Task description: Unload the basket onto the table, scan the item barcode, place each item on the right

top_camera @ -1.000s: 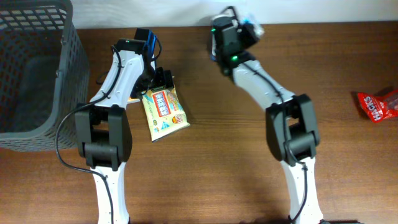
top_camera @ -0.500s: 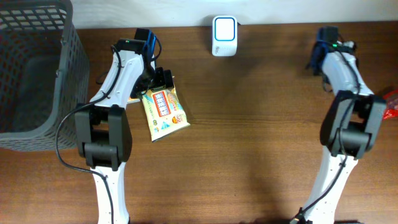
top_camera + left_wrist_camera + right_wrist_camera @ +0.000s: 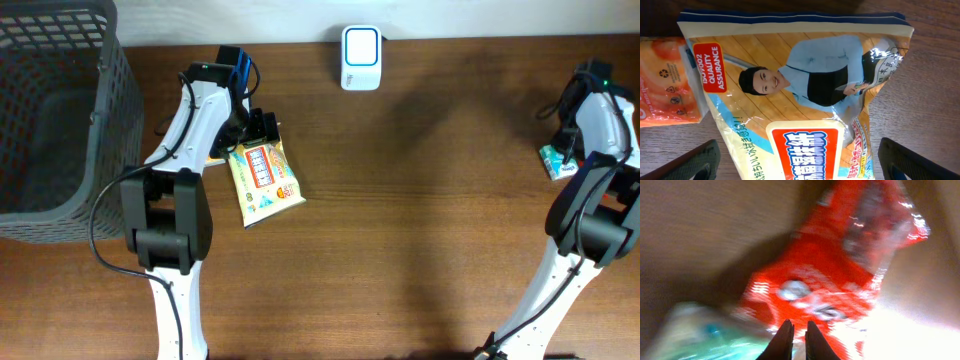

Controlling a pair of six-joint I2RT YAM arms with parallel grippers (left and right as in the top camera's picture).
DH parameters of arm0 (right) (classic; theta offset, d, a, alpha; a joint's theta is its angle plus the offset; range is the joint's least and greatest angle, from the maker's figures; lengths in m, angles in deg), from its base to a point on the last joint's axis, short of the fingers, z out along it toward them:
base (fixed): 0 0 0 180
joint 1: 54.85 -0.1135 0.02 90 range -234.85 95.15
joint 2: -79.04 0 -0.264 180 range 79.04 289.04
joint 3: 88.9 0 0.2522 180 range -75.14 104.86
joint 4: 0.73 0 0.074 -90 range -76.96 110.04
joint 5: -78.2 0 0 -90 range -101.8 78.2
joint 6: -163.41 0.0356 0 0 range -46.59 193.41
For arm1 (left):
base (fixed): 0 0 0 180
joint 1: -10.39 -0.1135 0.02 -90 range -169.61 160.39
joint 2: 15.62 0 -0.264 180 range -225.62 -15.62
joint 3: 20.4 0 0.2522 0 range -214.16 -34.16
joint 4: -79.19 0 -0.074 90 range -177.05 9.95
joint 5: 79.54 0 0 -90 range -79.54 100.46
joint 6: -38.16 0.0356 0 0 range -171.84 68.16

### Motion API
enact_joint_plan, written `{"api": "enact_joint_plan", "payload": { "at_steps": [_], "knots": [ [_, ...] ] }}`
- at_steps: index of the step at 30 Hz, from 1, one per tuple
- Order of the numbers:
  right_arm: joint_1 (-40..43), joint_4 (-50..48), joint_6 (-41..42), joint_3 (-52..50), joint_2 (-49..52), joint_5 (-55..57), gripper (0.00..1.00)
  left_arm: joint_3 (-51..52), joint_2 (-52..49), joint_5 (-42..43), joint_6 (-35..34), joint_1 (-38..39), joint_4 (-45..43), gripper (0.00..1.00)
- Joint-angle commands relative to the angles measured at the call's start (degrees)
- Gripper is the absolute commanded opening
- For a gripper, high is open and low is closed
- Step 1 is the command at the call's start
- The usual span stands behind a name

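**One view above, two at the wrists**

Overhead looks straight down on the table [image 3: 400, 250], with both arms in frame. The left wrist camera sits close over the yellow bag [image 3: 805, 115] ahead of the left gripper [image 3: 800, 162]; overhead shares it. The right wrist view, blurred, faces a red packet [image 3: 840, 270] beyond the right gripper [image 3: 796, 340].

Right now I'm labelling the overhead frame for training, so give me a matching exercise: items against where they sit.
Items:
1. grey mesh basket
2. white scanner
3. yellow bag
4. green-white packet

Places:
A. right edge of the table
B. back edge, centre
C. far left
D. left of centre, on the wood

Pairs: 1-C, 2-B, 3-D, 4-A
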Motion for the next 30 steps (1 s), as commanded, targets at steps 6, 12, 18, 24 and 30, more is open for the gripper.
{"api": "enact_joint_plan", "payload": {
  "at_steps": [6,12,18,24,30],
  "knots": [
    [-5.42,3.69,1.11,9.68,-17.55,-31.85,0.41,0.22,0.04,-0.39,-0.55,-0.37,-0.07,0.99],
    [-13.03,10.95,0.24,9.68,-22.47,-50.77,0.99,0.22,0.04,-0.39,-0.55,-0.37,-0.07,0.99],
    [-23.23,18.25,0.04,8.07,-20.41,-50.82,0.99,0.22,0.04,-0.39,-0.55,-0.37,-0.07,0.99],
    [-32.39,17.33,0.09,3.19,-20.2,-47.36,0.99,0.22,0.04,-0.39,-0.55,-0.37,-0.07,0.99],
    [-38.16,17.25,0.07,2.51,-20.2,-47.39,0.99,0.22,0.04,0.52,-0.57,-0.35,2.75,0.99]
  ]
}}
